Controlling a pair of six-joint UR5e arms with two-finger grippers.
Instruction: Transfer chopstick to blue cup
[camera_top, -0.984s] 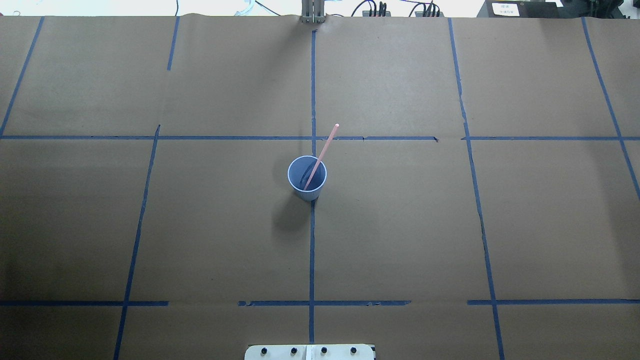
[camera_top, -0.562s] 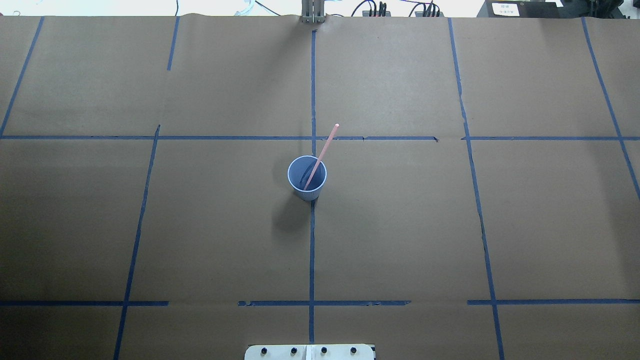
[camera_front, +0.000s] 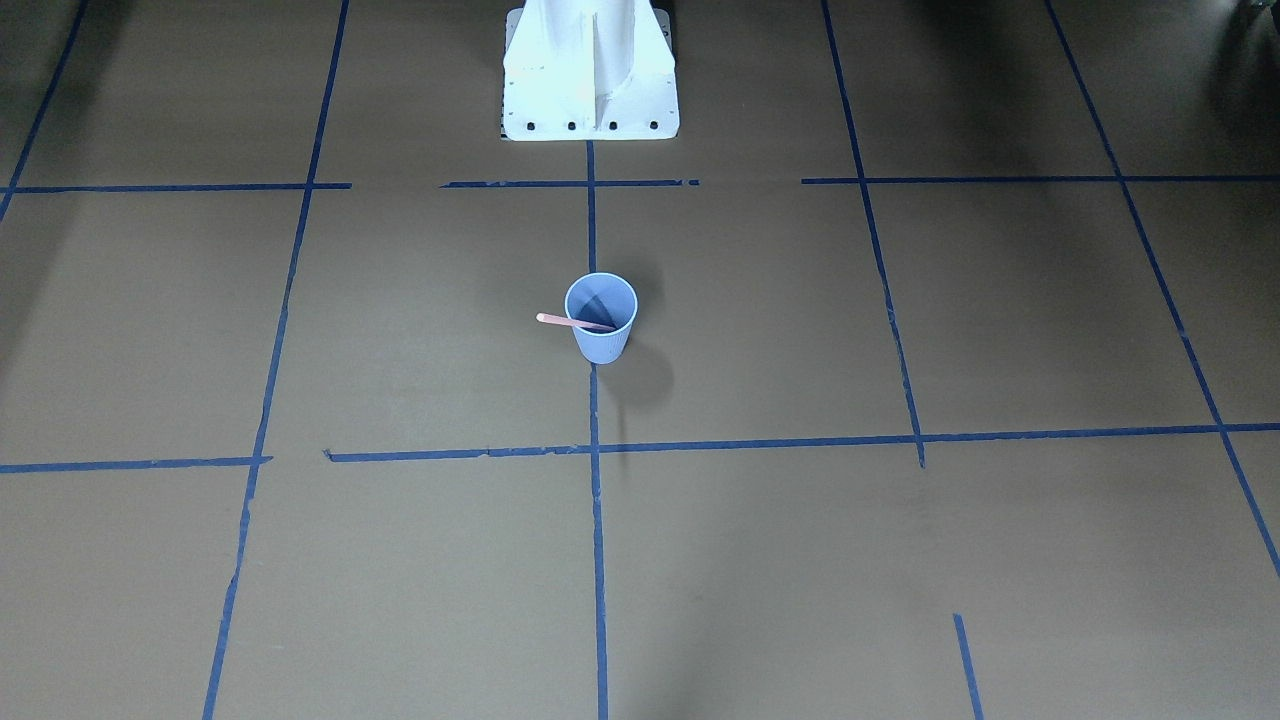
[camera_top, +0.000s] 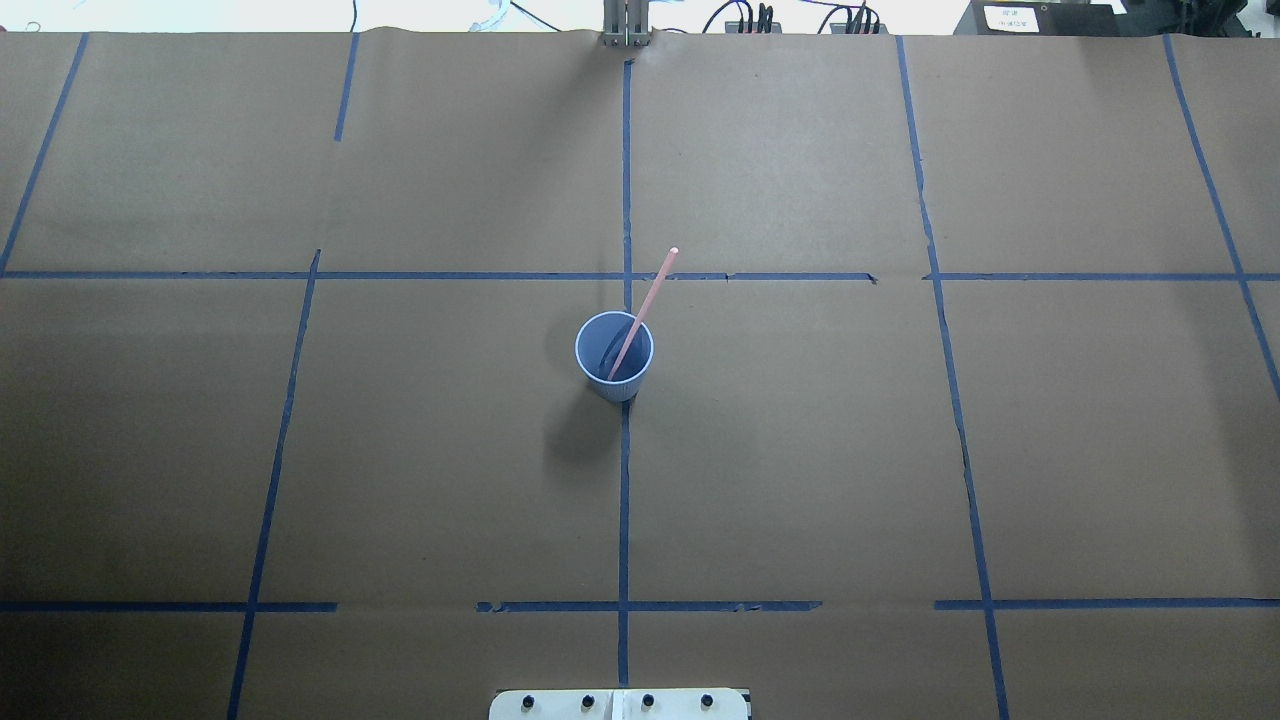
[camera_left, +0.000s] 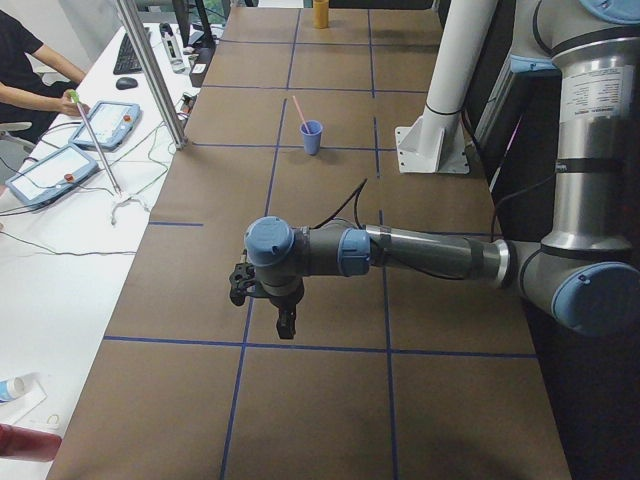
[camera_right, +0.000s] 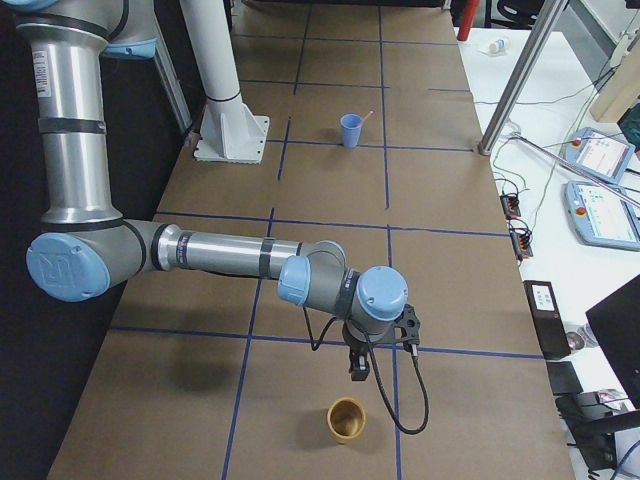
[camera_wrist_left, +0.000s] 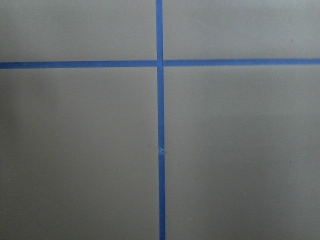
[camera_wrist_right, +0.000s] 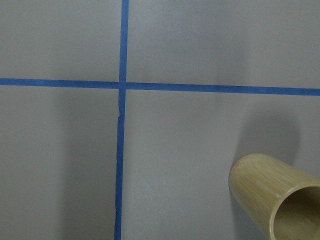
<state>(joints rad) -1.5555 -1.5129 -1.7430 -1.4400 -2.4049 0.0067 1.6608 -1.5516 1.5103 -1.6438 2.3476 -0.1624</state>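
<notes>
The blue cup stands upright at the table's middle on the centre tape line; it also shows in the front view and both side views. One pale pink chopstick leans inside it, its top past the rim. My left gripper hovers well above bare table far from the cup, at the table's left end. My right gripper hovers at the right end. Each shows only in a side view, so I cannot tell whether it is open or shut.
A bamboo cup stands just beside the right gripper and shows in the right wrist view. The white robot base is at the table's near edge. A metal post and operators' tablets stand on the far side.
</notes>
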